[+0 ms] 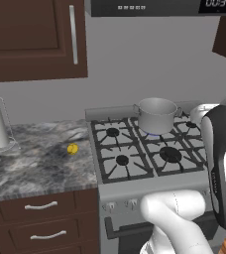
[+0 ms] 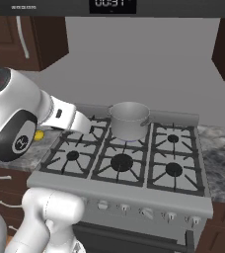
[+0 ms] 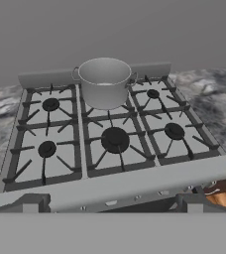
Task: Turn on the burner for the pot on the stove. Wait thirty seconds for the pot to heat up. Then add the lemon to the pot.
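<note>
Your plain silver-grey metal cylindrical pot [image 1: 156, 115] sits on the rear middle grate of the silver-grey six-burner gas stove [image 1: 116, 184], squarely over the round black burner [image 1: 153, 134], where a faint blue flame shows just under its base. That placement makes sense: the flame is lit, so the pot stands where it can take the heat, and by my reading you are in the waiting stretch of the task.

The small round bright yellow lemon [image 1: 72, 148] lies on the grey marbled stone countertop [image 1: 33, 166] to the left of the stove, well apart from the pot and untouched, a sensible place until the pot has warmed.

Your hand [image 3: 112, 204] is pulled back over the front edge of the stove, above the row of knobs; its jaws stand wide and hold nothing. From there it looks down the whole cooktop, with the pot near the top of the hand view and the lemon at the far left edge.

When you go for the lemon, expect it to roll; close on its widest part.
</note>
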You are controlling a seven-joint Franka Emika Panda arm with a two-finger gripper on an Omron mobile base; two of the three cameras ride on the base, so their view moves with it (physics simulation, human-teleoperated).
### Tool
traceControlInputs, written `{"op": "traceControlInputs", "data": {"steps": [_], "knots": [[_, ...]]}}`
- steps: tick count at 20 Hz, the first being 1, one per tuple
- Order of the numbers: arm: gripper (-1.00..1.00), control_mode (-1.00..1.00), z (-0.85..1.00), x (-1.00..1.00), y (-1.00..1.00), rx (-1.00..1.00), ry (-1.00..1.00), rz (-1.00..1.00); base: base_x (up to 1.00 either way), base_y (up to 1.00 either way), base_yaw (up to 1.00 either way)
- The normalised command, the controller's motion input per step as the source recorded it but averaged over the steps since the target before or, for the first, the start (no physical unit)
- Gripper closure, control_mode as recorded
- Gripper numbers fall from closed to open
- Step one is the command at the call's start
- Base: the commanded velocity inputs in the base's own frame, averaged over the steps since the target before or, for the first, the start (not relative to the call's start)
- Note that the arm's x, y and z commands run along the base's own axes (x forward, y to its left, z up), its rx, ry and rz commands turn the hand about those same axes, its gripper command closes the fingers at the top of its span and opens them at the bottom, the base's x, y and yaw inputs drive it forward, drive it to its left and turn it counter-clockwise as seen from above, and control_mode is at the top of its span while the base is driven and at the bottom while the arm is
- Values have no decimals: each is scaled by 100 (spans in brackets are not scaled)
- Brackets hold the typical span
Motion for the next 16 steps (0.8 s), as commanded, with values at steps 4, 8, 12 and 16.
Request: {"op": "traceControlInputs", "data": {"steps": [4, 8, 12, 16], "knots": [[-100, -100, 0, 0, 0, 0, 0, 0, 0, 0, 0], [-100, -100, 0, 0, 0, 0, 0, 0, 0, 0, 0], [-100, -100, 0, 0, 0, 0, 0, 0, 0, 0, 0], [-100, -100, 0, 0, 0, 0, 0, 0, 0, 0, 0]]}}
